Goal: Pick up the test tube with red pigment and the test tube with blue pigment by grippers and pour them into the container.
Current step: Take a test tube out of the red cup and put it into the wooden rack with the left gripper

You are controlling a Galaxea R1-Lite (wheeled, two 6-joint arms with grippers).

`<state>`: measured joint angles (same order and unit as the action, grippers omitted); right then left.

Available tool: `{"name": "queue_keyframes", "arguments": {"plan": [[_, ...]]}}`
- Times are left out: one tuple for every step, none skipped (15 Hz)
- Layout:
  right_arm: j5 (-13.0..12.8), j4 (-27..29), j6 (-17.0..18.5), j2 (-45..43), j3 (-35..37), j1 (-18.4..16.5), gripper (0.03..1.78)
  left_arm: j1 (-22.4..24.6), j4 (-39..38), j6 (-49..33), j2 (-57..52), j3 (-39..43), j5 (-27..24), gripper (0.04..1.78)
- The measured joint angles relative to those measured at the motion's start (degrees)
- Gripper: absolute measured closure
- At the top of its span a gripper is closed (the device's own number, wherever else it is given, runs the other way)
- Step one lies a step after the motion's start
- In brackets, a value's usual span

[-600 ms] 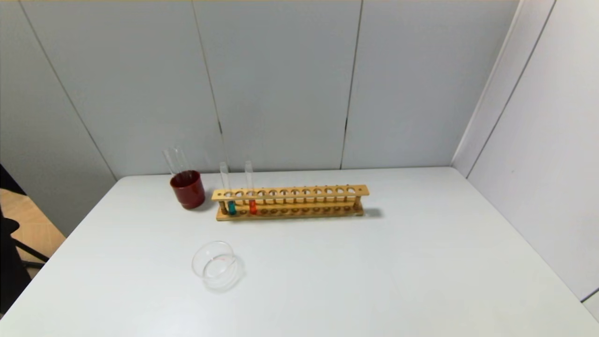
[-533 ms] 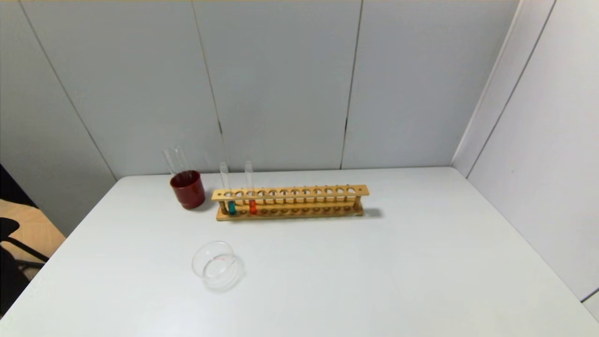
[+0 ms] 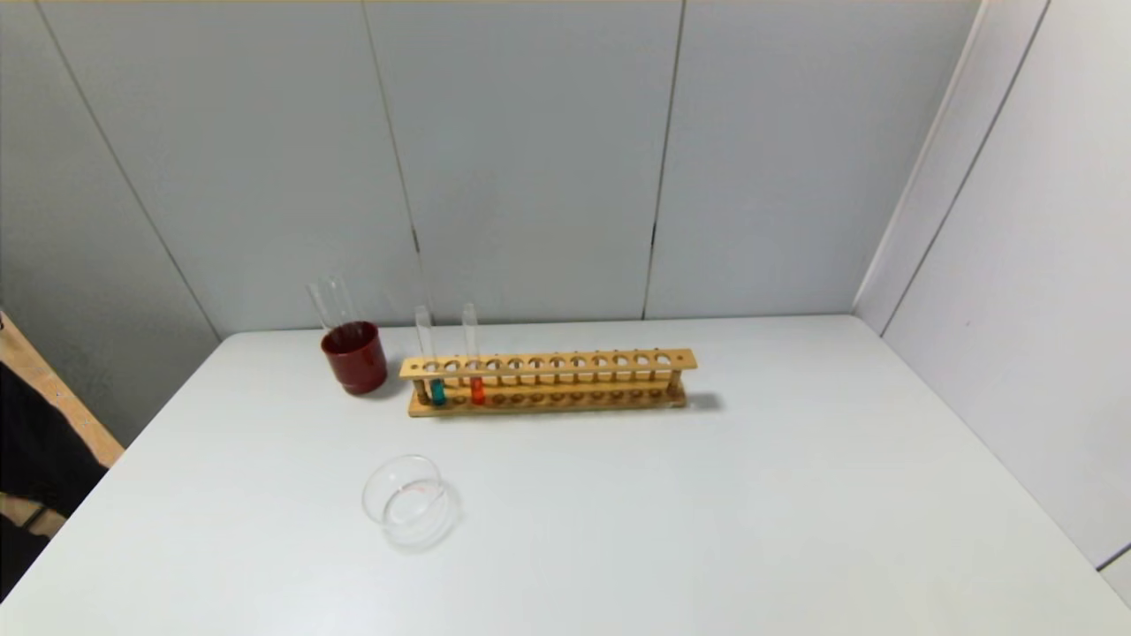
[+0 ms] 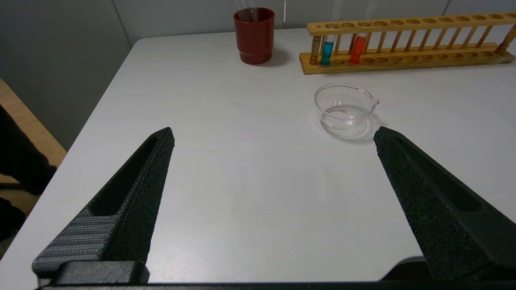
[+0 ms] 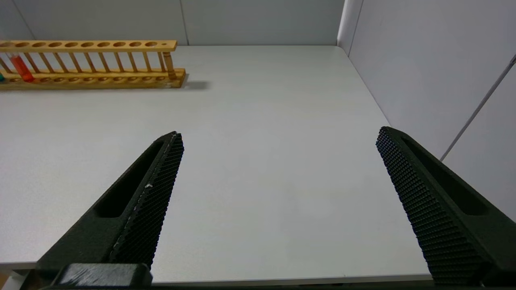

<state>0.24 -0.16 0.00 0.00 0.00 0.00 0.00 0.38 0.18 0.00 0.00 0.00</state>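
A: What is hidden or cut off here?

B: Neither arm shows in the head view. The left gripper point(image 4: 274, 135) appears only in its own wrist view, fingers spread wide with nothing between them, held well above the near left edge of the table point(image 3: 707, 512). The right gripper point(image 5: 278, 135) is likewise wide apart and empty, at the near right edge. In the right wrist view the wooden rack point(image 5: 90, 64) runs off the frame, so only a sliver of the blue tube shows there.

A: Where are the tubes?

B: Both stand upright in the wooden rack point(image 3: 548, 382) at the far side of the table. The test tube with blue pigment point(image 3: 434, 371) sits near the rack's left end; the test tube with red pigment point(image 3: 474, 367) is just to its right, with what looks like one empty hole between them. Their clear upper parts are hard to make out against the grey wall.

A: And the container?

B: The container point(image 3: 411, 499) sits nearer than the rack, towards the left, well apart from it. Whether it holds any liquid I cannot tell.

A: Anything else around?

B: A dark red cup point(image 3: 354, 357) stands just left of the rack, with colourless tubes point(image 3: 331, 302) leaning out of it; their number is unclear. Something dark point(image 3: 40, 450) is cut off at the far left, beyond the table.
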Motion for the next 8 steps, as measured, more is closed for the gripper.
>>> {"name": "queue_keyframes", "arguments": {"plan": [[0.0, 0.0, 0.0, 0.0, 0.0, 0.0, 0.06, 0.0, 0.0, -0.05, 0.0, 0.0, -0.02, 0.07], [-0.02, 0.02, 0.0, 0.0, 0.0, 0.0, 0.06, 0.0, -0.02, -0.07, 0.0, 0.0, 0.0, 0.07], [0.0, 0.0, 0.0, 0.0, 0.0, 0.0, 0.06, 0.0, -0.02, -0.11, 0.0, 0.0, -0.02, 0.07], [0.0, 0.0, 0.0, 0.0, 0.0, 0.0, 0.06, 0.0, -0.02, -0.16, 0.0, 0.0, 0.0, 0.07], [-0.02, 0.0, 0.0, 0.0, 0.0, 0.0, 0.06, 0.0, -0.02, -0.18, 0.0, 0.0, 0.0, 0.07], [0.0, 0.0, 0.0, 0.0, 0.0, 0.0, 0.06, 0.0, -0.02, -0.16, 0.0, 0.0, 0.0, 0.07], [0.0, 0.0, 0.0, 0.0, 0.0, 0.0, 0.06, 0.0, -0.02, -0.02, 0.0, 0.0, -0.02, 0.07], [0.0, 0.0, 0.0, 0.0, 0.0, 0.0, 0.06, 0.0, -0.51, 0.0, 0.0, -0.02, 0.02, 0.07]]}}
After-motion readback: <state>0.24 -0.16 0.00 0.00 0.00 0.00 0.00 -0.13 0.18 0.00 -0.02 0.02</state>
